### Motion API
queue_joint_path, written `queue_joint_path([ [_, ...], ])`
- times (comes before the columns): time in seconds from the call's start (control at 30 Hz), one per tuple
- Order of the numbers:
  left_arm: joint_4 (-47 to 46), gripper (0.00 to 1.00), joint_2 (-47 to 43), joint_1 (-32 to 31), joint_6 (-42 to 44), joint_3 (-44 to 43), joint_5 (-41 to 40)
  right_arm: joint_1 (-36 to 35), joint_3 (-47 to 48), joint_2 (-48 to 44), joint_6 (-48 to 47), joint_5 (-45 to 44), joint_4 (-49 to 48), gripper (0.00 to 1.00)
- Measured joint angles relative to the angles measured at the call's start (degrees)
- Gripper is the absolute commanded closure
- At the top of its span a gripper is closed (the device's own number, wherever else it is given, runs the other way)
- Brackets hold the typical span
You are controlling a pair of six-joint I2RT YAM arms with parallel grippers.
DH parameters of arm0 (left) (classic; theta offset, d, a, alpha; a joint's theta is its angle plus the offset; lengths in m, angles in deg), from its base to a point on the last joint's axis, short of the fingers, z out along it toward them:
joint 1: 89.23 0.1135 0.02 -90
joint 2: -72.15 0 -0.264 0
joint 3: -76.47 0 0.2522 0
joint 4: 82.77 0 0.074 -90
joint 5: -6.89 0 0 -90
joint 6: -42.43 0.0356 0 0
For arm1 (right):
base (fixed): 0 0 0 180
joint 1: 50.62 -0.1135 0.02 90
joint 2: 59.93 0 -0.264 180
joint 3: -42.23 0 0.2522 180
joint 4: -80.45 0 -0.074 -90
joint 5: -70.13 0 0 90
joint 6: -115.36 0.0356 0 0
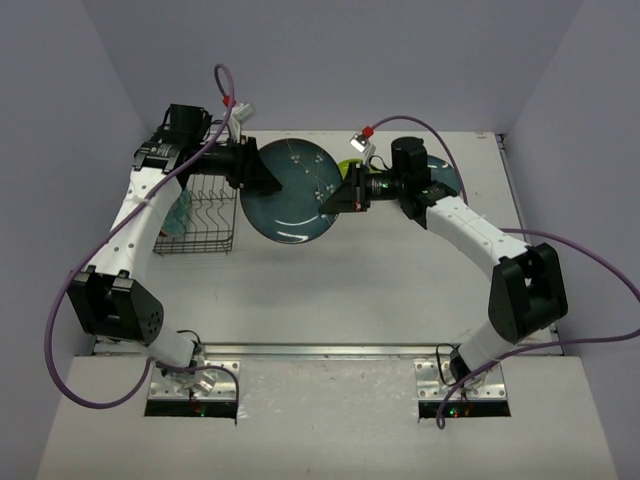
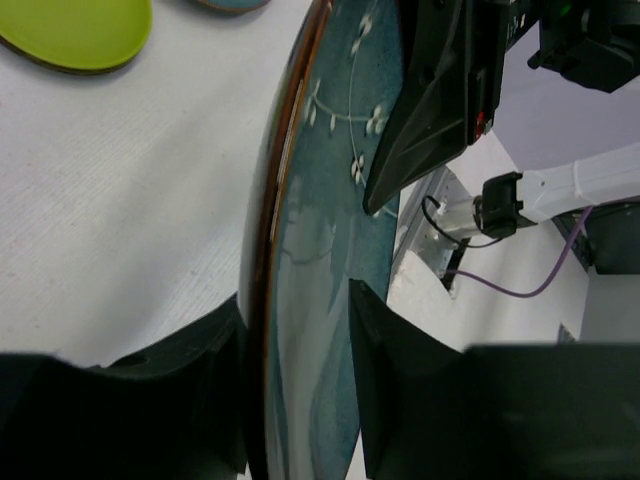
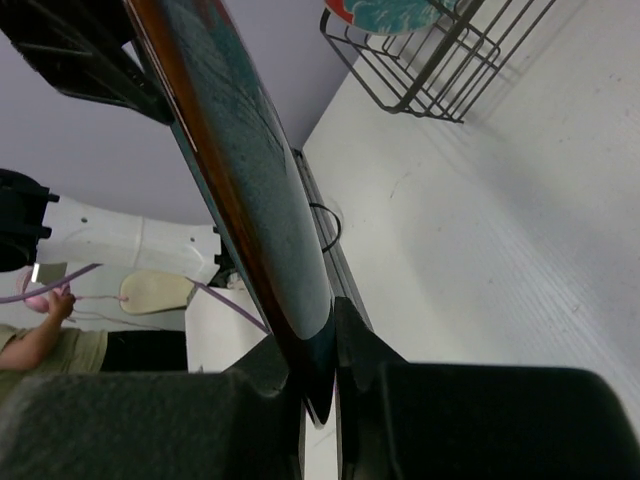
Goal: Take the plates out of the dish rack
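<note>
Top external view has the big teal plate held up in the upper middle of the frame, out of the dish rack at the left, with an arm on each side of it. The right end effector is pinched hard onto the right-hand rim; its wrist view shows the jaws almost together on the edge. The left end effector straddles the opposite rim, and from its wrist view I cannot tell whether its fingers grip or merely bracket the plate. That's my worry: a broad plate hanging on one thin rim pinch. If the left lets go, it could pivot, slip and drop onto the surface or the lime-green plate lying there. If both clamp and one pulls, it could twist loose.
</note>
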Motion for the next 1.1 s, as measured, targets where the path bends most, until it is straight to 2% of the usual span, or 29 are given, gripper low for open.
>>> queue_joint_path([
  [0.07,-0.81,0.34,0.0,-0.1,-0.7,-0.01,-0.07,0.34,-0.66,0.0,1.61,0.09,-1.12,1.0],
  [0.1,-1.03,0.15,-0.01,-0.12,-1.07,0.0,-0.1,0.61,-1.31,-0.03,2.44,0.22,-1.83,1.0],
  [0.17,-1.59,0.1,-0.02,-0.16,-1.84,-0.01,-0.75,1.7,-3.05,-0.18,4.07,0.43,-2.71,1.0],
  [0.23,-2.16,0.0,-0.02,-0.18,-2.68,-0.02,-2.27,3.78,-5.16,-0.45,5.69,0.57,-3.24,1.0],
  [0.33,-2.85,0.0,0.0,-0.13,-4.07,-0.09,-5.34,8.6,-8.6,-1.07,8.53,0.32,-4.43,1.0],
  [0.5,-3.98,0.0,-0.02,1.38,-6.4,-1.67,-10.92,20.64,-13.4,-2.25,11.93,-1.41,-5.15,1.0],
  [0.7,-6.74,0.0,-0.02,5.38,-8.95,-2.07,-15.85,32.66,-14.35,-2.24,11.98,-6.85,-2.84,1.0],
  [0.8,-7.56,0.0,-0.04,5.69,-9.54,-2.03,-16.85,35.97,-13.37,-0.21,11.03,-8.51,-1.77,1.0],
  [1.1,-8.65,0.0,-1.21,6.36,-9.76,-0.85,-18.98,39.65,-5.12,15.46,10.79,-10.89,1.25,1.0],
])
